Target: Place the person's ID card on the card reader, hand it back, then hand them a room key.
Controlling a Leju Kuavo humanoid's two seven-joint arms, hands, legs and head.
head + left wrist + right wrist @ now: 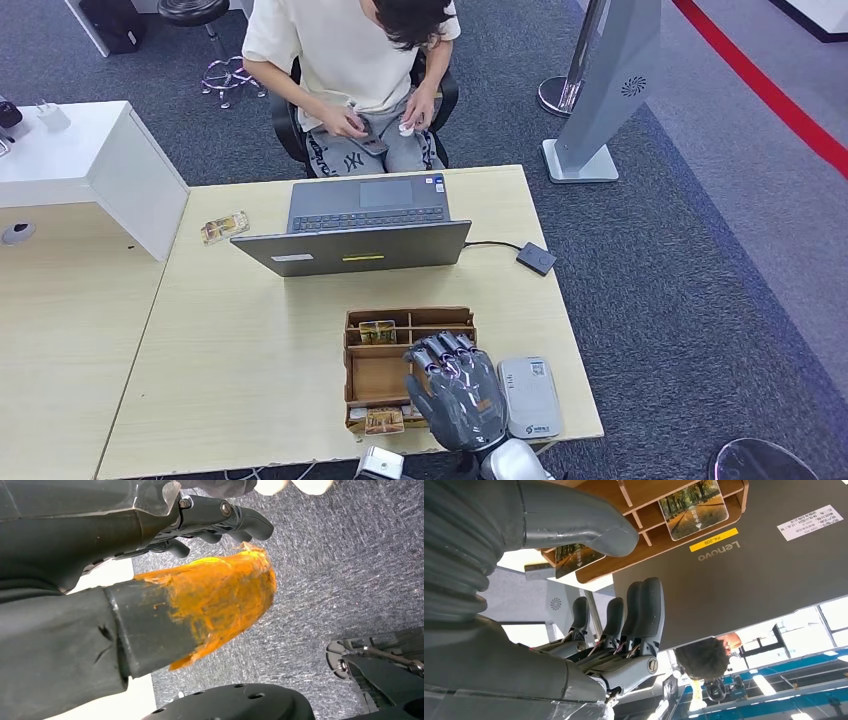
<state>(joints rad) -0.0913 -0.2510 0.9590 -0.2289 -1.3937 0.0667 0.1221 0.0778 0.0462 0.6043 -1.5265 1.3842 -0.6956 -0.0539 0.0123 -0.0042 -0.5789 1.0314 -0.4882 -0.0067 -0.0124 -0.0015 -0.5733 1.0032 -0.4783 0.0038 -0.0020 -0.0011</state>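
Nearest the robot, at about six o'clock in the head view, the right hand hovers over the near right part of the wooden organizer, fingers spread and slightly curled with nothing between them, which the right wrist view bears out; it looks poised over the trays because that is where the room key cards sit, one with an autumn-trees print in the far compartment and another card at the near edge. Just beside the hand at three o'clock lies the pale card reader, flat and bare, within reach for an ID card, with small print too fine to read. The left hand hangs low over the carpet, its thumb wrapped in orange tape and its dark fingers loosely curled around nothing. Farther off at twelve o'clock stands a grey laptop, its lid toward the robot; the lid reads "Lenovo" with a yellow tag "PA-209". Beyond the desk the person sits looking at something dark in their lap; I cannot tell whether it is the ID card, which I judge not yet handed over.
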